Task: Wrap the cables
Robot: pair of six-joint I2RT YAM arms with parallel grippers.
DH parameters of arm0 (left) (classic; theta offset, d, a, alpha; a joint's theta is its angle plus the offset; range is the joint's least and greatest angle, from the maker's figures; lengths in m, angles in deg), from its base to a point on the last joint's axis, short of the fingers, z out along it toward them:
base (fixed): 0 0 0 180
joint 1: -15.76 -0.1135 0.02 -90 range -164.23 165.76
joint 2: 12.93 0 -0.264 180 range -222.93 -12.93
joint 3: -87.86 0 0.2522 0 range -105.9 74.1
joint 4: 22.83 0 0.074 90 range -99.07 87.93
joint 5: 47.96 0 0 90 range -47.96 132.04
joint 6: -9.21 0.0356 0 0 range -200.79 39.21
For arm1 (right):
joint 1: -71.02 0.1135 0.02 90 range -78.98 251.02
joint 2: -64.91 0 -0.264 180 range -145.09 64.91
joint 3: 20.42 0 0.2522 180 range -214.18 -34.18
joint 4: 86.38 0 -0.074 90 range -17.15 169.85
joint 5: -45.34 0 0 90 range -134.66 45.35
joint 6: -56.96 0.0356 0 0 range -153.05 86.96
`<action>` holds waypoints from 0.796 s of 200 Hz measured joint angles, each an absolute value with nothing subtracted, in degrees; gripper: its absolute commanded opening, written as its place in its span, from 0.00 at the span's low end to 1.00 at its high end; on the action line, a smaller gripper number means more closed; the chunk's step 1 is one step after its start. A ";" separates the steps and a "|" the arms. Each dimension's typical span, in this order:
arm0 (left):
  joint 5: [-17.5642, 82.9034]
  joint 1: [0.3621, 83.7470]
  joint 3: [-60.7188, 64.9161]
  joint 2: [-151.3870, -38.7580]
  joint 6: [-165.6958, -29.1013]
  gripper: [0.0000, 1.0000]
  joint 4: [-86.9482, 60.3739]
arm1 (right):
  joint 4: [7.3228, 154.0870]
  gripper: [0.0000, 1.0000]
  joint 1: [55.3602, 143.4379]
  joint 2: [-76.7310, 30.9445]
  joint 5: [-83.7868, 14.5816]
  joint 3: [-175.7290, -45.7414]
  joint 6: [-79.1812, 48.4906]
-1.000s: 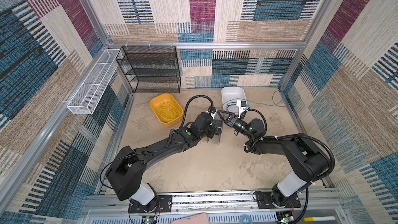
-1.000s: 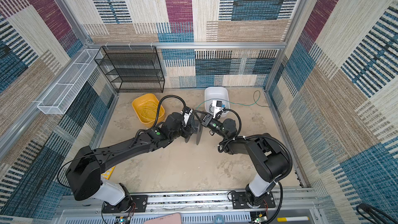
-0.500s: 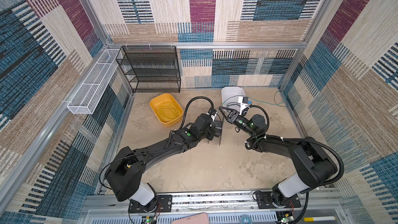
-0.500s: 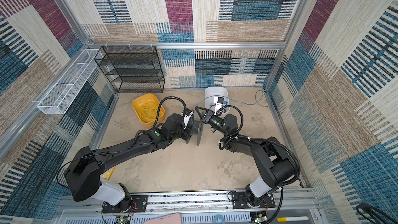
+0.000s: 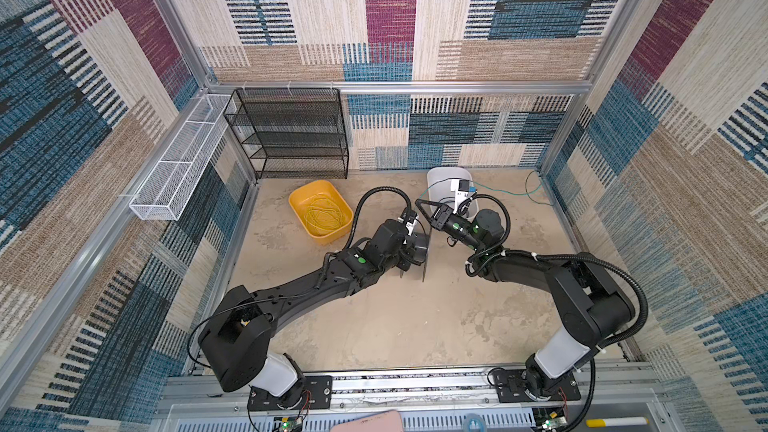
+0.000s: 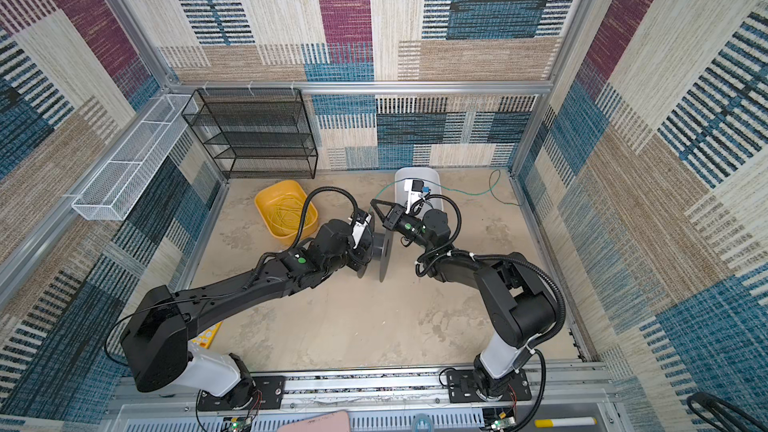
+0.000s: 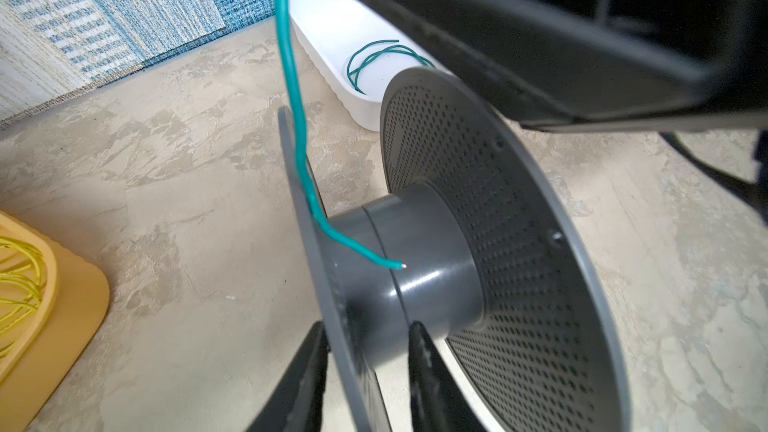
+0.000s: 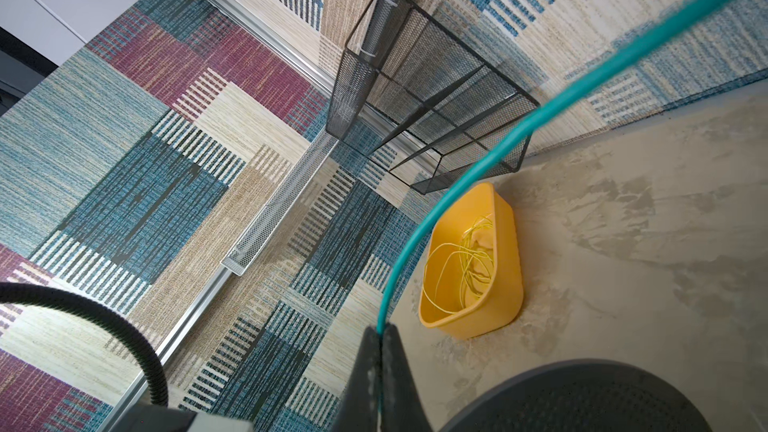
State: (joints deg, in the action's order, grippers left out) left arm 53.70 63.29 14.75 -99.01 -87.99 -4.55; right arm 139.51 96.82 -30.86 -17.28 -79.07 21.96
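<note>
**Black Limbs, White Collars**

My left arm (image 5: 299, 288) and right arm (image 5: 582, 284) were matte black, boxy at the shoulders — each rose from a white collar (image 5: 274, 374) bolted to a black base plate (image 5: 320, 388). A ribbed black hose (image 5: 382, 189) looped at each wrist, and green dots (image 5: 361, 260) glowed on the forearms. My right gripper (image 8: 380, 328) ended in two tapering black fingers (image 8: 399, 367) — smooth, narrow, wedge-shaped.

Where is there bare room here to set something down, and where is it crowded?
Widest bare patch: beige tabletop in front, between black left arm, black right arm and metal front rail. A narrower strip runs along the patterned right wall. Crowded: back middle, where yellow plastic tub, grey perforated spool, white tub and thin teal cable bunch.
</note>
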 measured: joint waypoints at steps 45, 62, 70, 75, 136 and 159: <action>52.39 63.29 16.32 -97.66 -87.01 0.45 -5.41 | 140.58 0.00 96.84 -30.90 -16.75 -78.43 22.31; 52.22 63.31 16.80 -97.20 -87.03 0.50 -6.08 | 141.66 0.00 96.82 -30.90 -16.75 -77.84 22.66; 52.22 63.40 16.95 -97.02 -87.03 0.52 -6.70 | 141.79 0.00 96.82 -30.90 -16.73 -77.47 22.70; 52.19 63.40 17.04 -96.96 -87.05 0.54 -7.00 | 141.79 0.00 96.82 -30.90 -16.73 -77.23 22.96; 52.50 63.27 17.30 -98.16 -88.21 0.57 -11.18 | 143.08 0.00 96.88 -31.12 -16.71 -75.90 23.93; 53.37 63.23 17.06 -99.43 -89.26 0.56 -12.27 | 144.08 0.00 96.93 -31.23 -16.56 -75.48 24.54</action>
State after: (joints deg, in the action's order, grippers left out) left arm 53.37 63.23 17.06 -99.43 -89.26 -12.27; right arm 144.08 96.93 -31.23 -16.56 -75.48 24.54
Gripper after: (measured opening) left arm 0.560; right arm 0.055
